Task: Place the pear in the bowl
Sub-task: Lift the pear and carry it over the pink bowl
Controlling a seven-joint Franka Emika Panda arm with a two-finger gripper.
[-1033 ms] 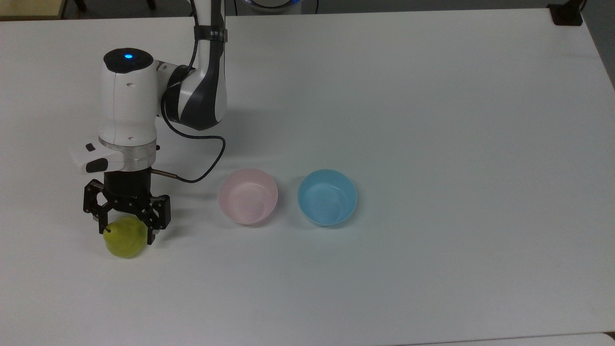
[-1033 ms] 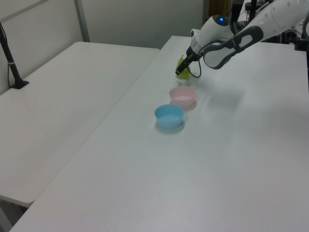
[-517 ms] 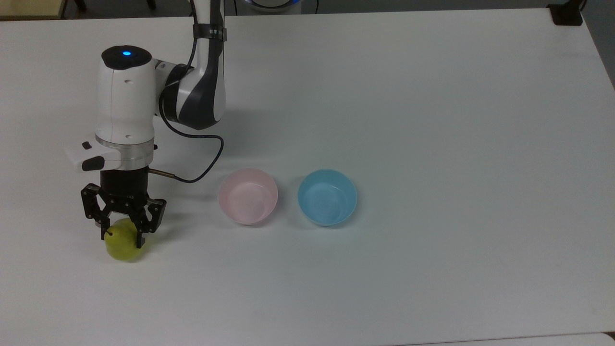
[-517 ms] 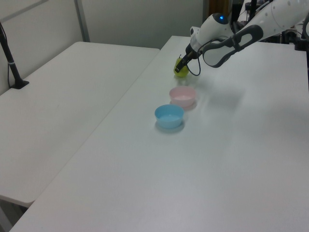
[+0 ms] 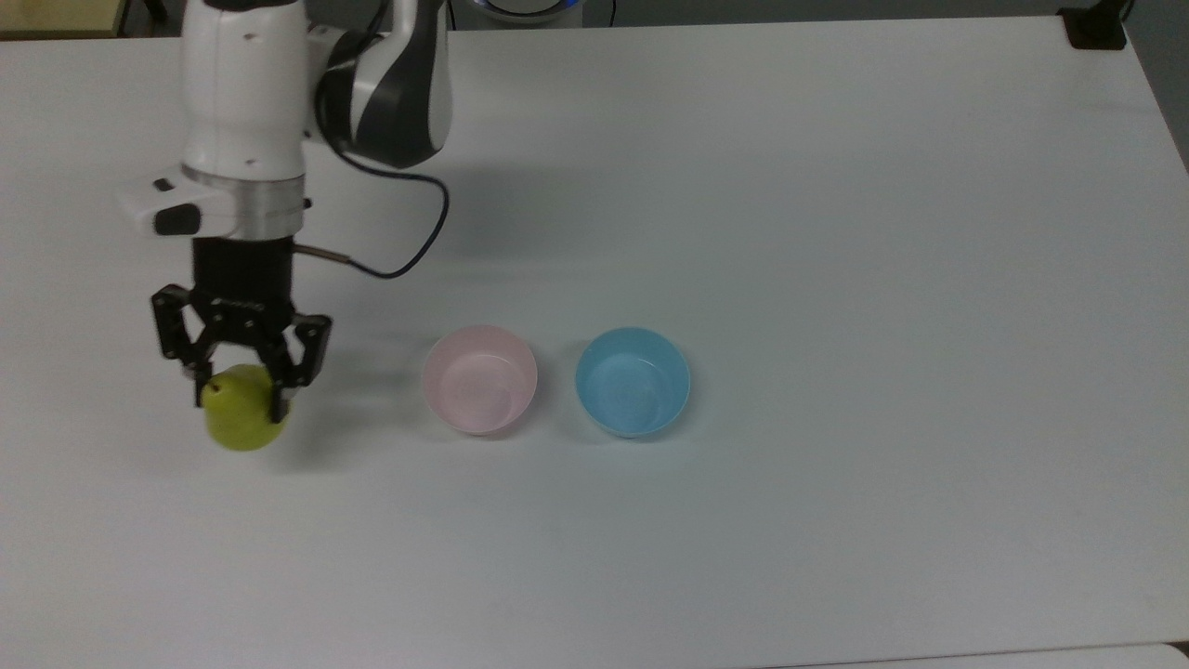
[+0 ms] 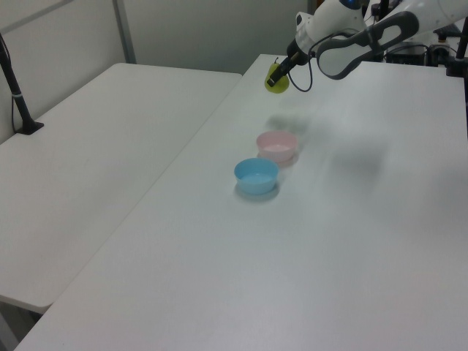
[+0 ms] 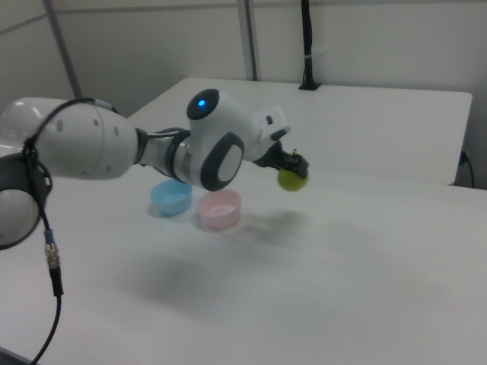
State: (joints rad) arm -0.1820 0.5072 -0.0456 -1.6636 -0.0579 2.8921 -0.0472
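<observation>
- The pear (image 5: pixel 240 423) is clamped between the black fingers of the gripper (image 5: pixel 238 398) and is held clear of the table (image 5: pixel 836 232); in the left view it (image 6: pixel 276 78) hangs above its own soft shadow on the tabletop, and in the right view it (image 7: pixel 292 179) is seen in the air beyond the bowls.
- In the top view, only the upper part of the pear is covered by the fingers (the rounded lower half is left exposed below them).
- The gripper (image 6: pixel 278 73) is pointed downward from the arm's white wrist (image 5: pixel 243 102), with a black cable (image 5: pixel 399 251) looped beside it.
- The pink bowl (image 5: pixel 479 378) is set upright on the table, well apart from the pear, toward the top view's right.
- A light blue bowl (image 5: pixel 633 381) is placed just beside the pink one, farther to the top view's right, with a small gap kept between the two rims.
- In the left view, the pink bowl (image 6: pixel 276 146) lies between the raised pear and the blue bowl (image 6: pixel 256 175).
- In the right view, the bowls are seen partly behind the arm, pink (image 7: pixel 220 209) to the right view's right of blue (image 7: pixel 170 198).
</observation>
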